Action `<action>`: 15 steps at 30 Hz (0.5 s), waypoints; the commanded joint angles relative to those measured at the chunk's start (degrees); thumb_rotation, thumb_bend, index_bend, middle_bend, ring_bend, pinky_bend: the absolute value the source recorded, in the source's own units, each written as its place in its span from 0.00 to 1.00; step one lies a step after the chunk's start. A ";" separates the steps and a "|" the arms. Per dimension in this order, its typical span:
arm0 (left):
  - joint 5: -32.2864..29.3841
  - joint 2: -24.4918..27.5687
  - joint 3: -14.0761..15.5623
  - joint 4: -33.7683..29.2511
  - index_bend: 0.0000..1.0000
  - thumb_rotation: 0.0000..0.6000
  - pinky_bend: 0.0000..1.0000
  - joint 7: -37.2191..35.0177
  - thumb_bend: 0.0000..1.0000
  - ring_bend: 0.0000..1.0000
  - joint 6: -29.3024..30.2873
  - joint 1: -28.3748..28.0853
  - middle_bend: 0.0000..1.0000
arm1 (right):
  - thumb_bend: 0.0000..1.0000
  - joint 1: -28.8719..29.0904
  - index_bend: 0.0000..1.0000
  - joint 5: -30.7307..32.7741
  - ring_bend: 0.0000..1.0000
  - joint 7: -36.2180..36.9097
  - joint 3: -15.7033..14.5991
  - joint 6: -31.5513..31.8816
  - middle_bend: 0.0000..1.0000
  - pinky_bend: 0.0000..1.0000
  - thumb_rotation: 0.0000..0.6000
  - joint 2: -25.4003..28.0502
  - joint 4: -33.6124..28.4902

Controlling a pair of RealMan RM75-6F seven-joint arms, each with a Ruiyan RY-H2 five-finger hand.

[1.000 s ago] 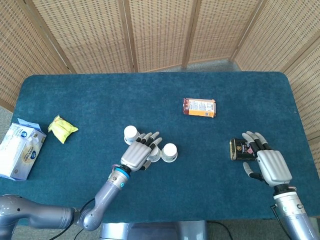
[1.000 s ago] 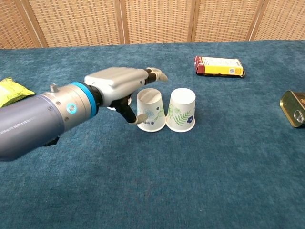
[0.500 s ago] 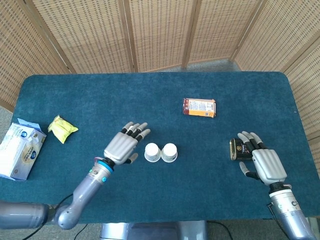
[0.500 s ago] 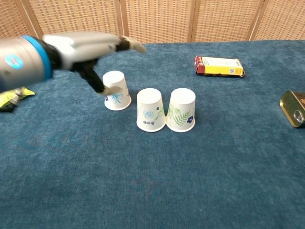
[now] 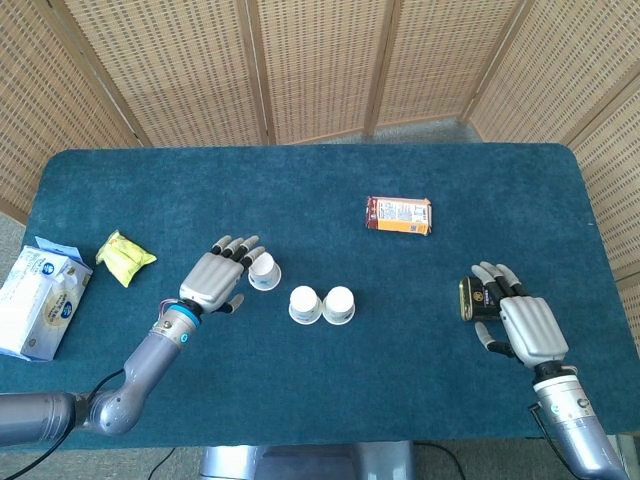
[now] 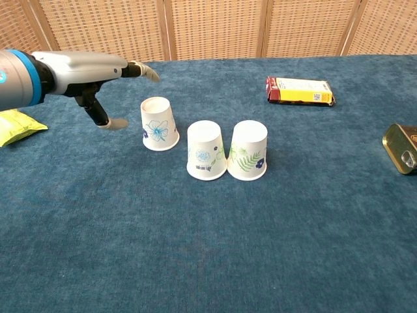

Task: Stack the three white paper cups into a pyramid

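Three white paper cups stand upside down on the blue table. Two of them, a middle cup (image 5: 304, 305) (image 6: 206, 150) and a right cup (image 5: 339, 305) (image 6: 248, 150), touch side by side. The third cup (image 5: 265, 270) (image 6: 158, 124) stands alone to their left and further back. My left hand (image 5: 213, 275) (image 6: 98, 73) hovers open just left of that third cup, fingers spread, holding nothing. My right hand (image 5: 522, 322) hovers open well above the table at the right edge, fingertips next to a dark tin (image 5: 478, 298) (image 6: 401, 148).
An orange snack box (image 5: 399, 215) (image 6: 300, 90) lies at the back right. A yellow packet (image 5: 125, 257) (image 6: 16, 126) and a white-blue carton (image 5: 40, 298) sit at the left edge. Wicker screens stand behind the table (image 5: 300, 190).
My left hand has pulled away from the pair of cups and moved left and back, ending beside the lone third cup. The right hand has barely shifted.
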 commanded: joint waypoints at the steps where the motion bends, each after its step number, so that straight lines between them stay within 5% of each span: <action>1: -0.69 -1.23 -0.01 1.64 0.00 1.00 0.00 -0.77 0.42 0.00 -0.24 -0.82 0.00 | 0.45 -0.03 0.01 -0.16 0.00 0.24 0.08 0.22 0.01 0.41 1.00 -0.18 0.00; 15: -4.80 -6.56 -0.62 9.52 0.00 1.00 0.07 -4.44 0.42 0.00 -4.55 -4.10 0.00 | 0.45 0.15 0.02 1.04 0.00 0.00 0.42 0.25 0.01 0.41 1.00 -0.72 0.19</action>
